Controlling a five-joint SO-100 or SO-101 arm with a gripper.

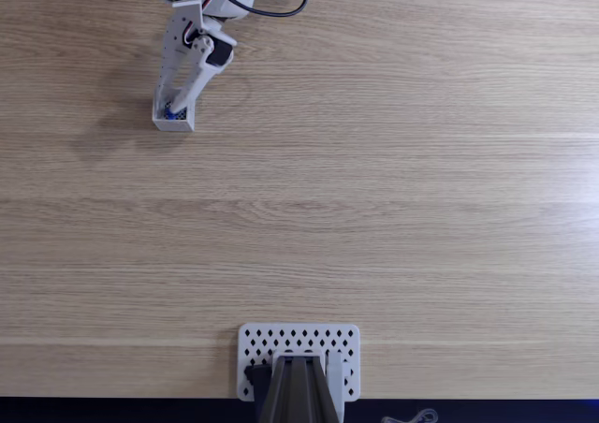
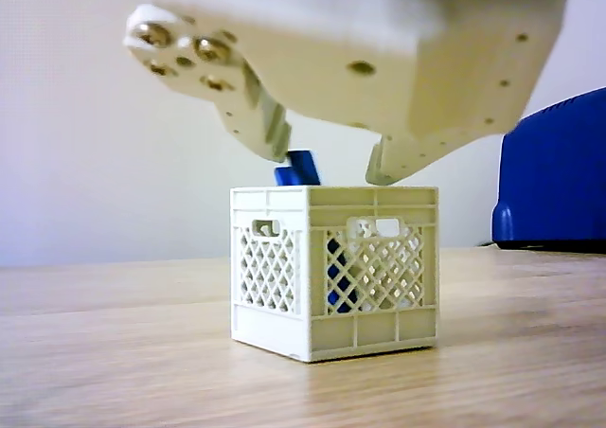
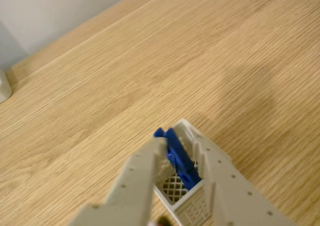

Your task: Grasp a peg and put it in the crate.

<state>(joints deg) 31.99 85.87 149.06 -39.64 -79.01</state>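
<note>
The crate [image 2: 336, 333] is a small white lattice box standing on the wooden table; the fixed view shows it at the upper left [image 1: 175, 123]. A blue peg [image 2: 301, 168] stands tilted inside it, its top end poking above the rim and its lower part showing through the lattice. My gripper [image 2: 329, 166] hovers just over the crate, slightly open, one finger on each side of the peg. In the wrist view the peg [image 3: 180, 161] leans close to the left finger [image 3: 142, 173], with a gap to the right finger [image 3: 222, 178]. The crate rim [image 3: 186, 127] shows below.
A white perforated plate [image 1: 257, 343] with a dark mount sits at the table's near edge in the fixed view. A large blue object [image 2: 559, 172] stands to the crate's right in the other view. Bare wood lies all around the crate.
</note>
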